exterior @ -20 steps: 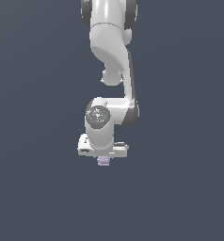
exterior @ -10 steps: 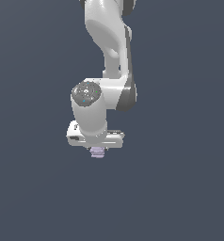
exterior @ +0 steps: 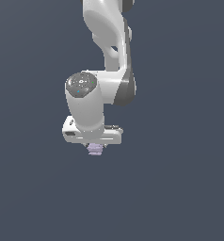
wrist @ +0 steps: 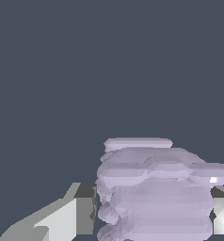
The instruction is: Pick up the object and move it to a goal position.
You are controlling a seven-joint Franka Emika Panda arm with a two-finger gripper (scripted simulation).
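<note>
- Gripper (exterior: 96,146) hangs under the white arm (exterior: 107,33) in the exterior view, its jaws closed onto the object (exterior: 95,149), a small pale lavender ribbed piece that pokes out just below the gripper body.
- Object position: clamped between the fingers, clear of any surface that the pictures show; only plain dark slate background lies around it.
- Wrist view: the object (wrist: 156,188) fills the space between the two fingers, its stacked ribs spanning from one finger (wrist: 81,207) to the other; both pads touch its sides. The gripper (wrist: 149,209) is wide, closed to the width of the piece.
- Change from one second ago: the wrist and hand have shifted toward the exterior view's left and appear larger against the background, with the round grey cap of the wrist joint (exterior: 81,84) now further left than it was.
- Change from half a second ago: the hand sits slightly higher and further left in the picture, and the arm's upper link leans more over it.
- Object hold matches both earlier pictures: the lavender piece shows beneath the hand in the same place relative to the fingers.
</note>
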